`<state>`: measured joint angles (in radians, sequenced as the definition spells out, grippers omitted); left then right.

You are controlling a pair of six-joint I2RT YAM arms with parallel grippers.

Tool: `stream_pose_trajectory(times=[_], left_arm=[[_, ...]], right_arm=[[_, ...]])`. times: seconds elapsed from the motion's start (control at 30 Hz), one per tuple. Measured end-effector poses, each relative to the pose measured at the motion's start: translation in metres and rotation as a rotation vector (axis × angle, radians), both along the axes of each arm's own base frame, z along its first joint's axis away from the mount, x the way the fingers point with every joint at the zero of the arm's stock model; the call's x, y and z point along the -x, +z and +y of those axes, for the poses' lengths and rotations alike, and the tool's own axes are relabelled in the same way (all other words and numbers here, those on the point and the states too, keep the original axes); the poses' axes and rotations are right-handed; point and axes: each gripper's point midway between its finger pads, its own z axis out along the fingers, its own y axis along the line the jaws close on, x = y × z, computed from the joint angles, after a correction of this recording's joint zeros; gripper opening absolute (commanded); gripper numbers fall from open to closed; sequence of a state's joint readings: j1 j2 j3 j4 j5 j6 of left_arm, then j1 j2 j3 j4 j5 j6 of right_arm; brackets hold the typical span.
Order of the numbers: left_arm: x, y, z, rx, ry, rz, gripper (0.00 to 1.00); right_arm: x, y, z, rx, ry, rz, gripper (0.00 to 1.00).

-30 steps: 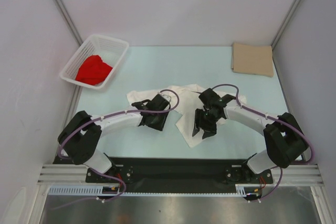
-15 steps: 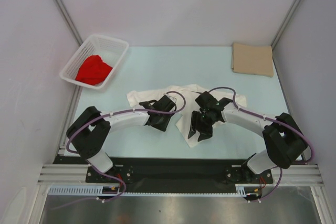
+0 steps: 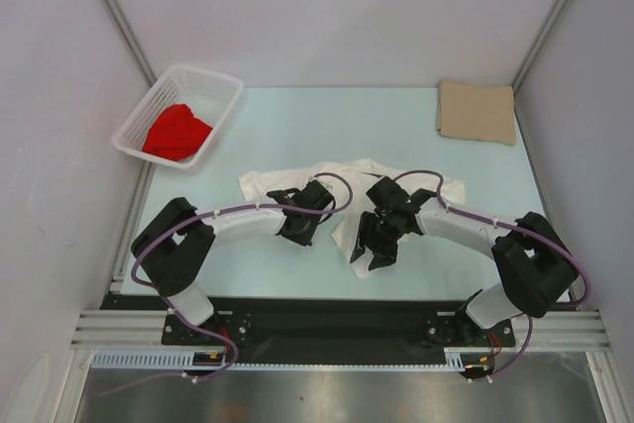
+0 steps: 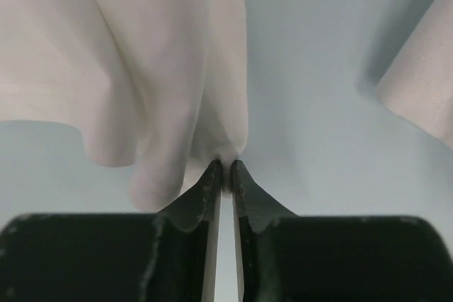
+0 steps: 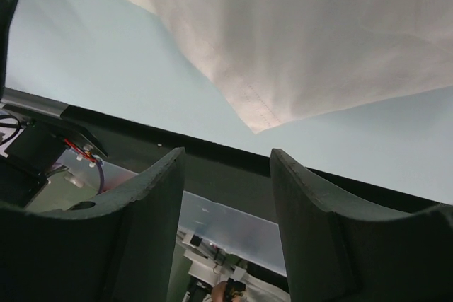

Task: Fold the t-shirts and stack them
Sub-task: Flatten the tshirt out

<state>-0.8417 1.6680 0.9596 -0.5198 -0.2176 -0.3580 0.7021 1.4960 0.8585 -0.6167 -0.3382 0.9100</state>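
The left end effector (image 3: 303, 224) has just closed. A second ago its jaws stood noticeably apart; now, in the left wrist view, the left end effector (image 4: 226, 170) is drawn nearly together, with what looks like a thin fold of the white t-shirt (image 4: 159, 68) nipped between the tips. The cloth is so thin there that the bite cannot be judged for certain. Over the same second the left arm has slid a little rightward across the counter (image 3: 327, 126) to reach that edge.

The right end effector (image 3: 377, 243) has drifted toward the near edge and slightly left. It is wide and holds nothing: in its own view the right end effector (image 5: 226, 158) gapes, and a hemmed corner of the white t-shirt (image 5: 283, 47) lies ahead of it, not between the fingers.

The white t-shirt (image 3: 349, 188) remains crumpled at mid-counter, under both wrists. The tan t-shirt (image 3: 477, 112) lies flat and folded in the far right corner, well apart. The red t-shirt (image 3: 175, 133) sits bunched in the basket (image 3: 214, 77) at the far left.

The task therefore seems early: one shirt is folded, and the white one is only now being taken hold of on one side. The right side probably needs its own grip on that corner before the cloth can be spread.
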Motion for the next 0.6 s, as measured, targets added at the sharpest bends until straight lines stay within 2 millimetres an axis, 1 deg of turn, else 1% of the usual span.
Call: stream_pose_trajectory(times=[0.07,0.1,0.13,0.2,0.27,0.37,0.4,0.47,0.53,0.6], left_arm=[[0.000,0.000,0.001,-0.007,0.001,-0.004,0.09],[-0.001,0.000,0.002,-0.009,0.002,-0.005,0.05],[-0.001,0.001,0.002,-0.010,0.003,-0.007,0.02],[-0.001,0.002,0.002,-0.009,0.002,-0.007,0.00],[0.001,0.005,0.003,-0.011,0.003,-0.005,0.00],[0.001,0.013,0.003,-0.004,0.003,-0.011,0.00],[0.000,0.017,0.003,0.003,0.003,-0.018,0.00],[-0.002,0.026,0.001,0.016,0.003,-0.030,0.00],[-0.004,0.035,-0.002,0.035,0.003,-0.045,0.01],[-0.006,0.042,-0.004,0.051,0.003,-0.060,0.00]], right_arm=[[0.001,0.000,0.001,0.003,-0.007,0.003,0.54],[0.002,-0.001,0.002,0.005,-0.009,0.005,0.53],[0.003,-0.001,0.002,0.007,-0.012,0.006,0.47],[0.005,-0.004,0.003,0.010,-0.019,0.013,0.43],[0.008,-0.008,0.001,0.015,-0.034,0.026,0.44],[0.014,-0.014,-0.003,0.029,-0.045,0.047,0.50],[0.014,-0.015,-0.004,0.031,-0.048,0.051,0.54],[0.015,-0.016,-0.004,0.032,-0.057,0.057,0.58],[0.017,-0.017,-0.004,0.034,-0.059,0.060,0.58],[0.018,-0.019,-0.004,0.040,-0.057,0.062,0.56]])
